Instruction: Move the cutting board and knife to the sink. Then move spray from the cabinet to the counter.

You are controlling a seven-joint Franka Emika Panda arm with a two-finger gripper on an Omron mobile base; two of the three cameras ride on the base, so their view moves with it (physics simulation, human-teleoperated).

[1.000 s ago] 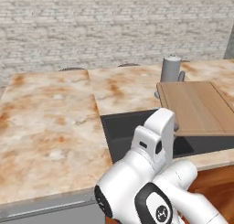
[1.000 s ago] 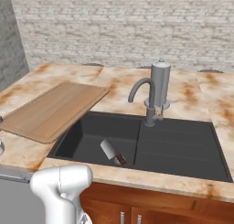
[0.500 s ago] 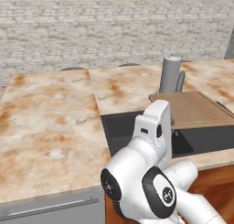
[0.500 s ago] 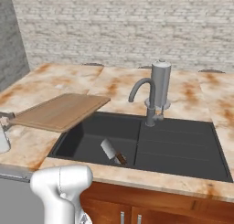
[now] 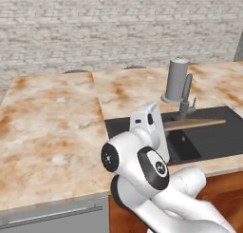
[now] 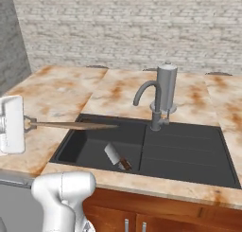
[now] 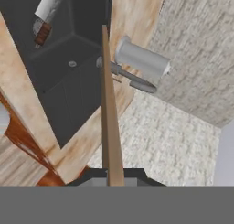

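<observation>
The cutting board (image 6: pixel 75 126) shows edge-on as a thin wooden line across the middle left of the right base picture, reaching out over the left part of the sink (image 6: pixel 189 153). In the left base picture the board (image 5: pixel 194 125) runs from the arm toward the right edge, just below the faucet (image 5: pixel 178 87). The gripper (image 6: pixel 29 124) is clenched on the board's near edge, at the left of the right base picture. In the hand picture the board (image 7: pixel 109 113) rises as a narrow strip from bottom centre, with the basin to its left and the faucet (image 7: pixel 137 65) just to its right.

The knife (image 6: pixel 117 157) already lies on the basin floor, lower centre of the right base picture.

To finish this step well, I judge the board should be carried further over the basin and lowered before letting go. Its far tip looks close to the faucet, so it should pass clear of that. Settling it beside the knife rather than on top would avoid a tilted rest.
</observation>
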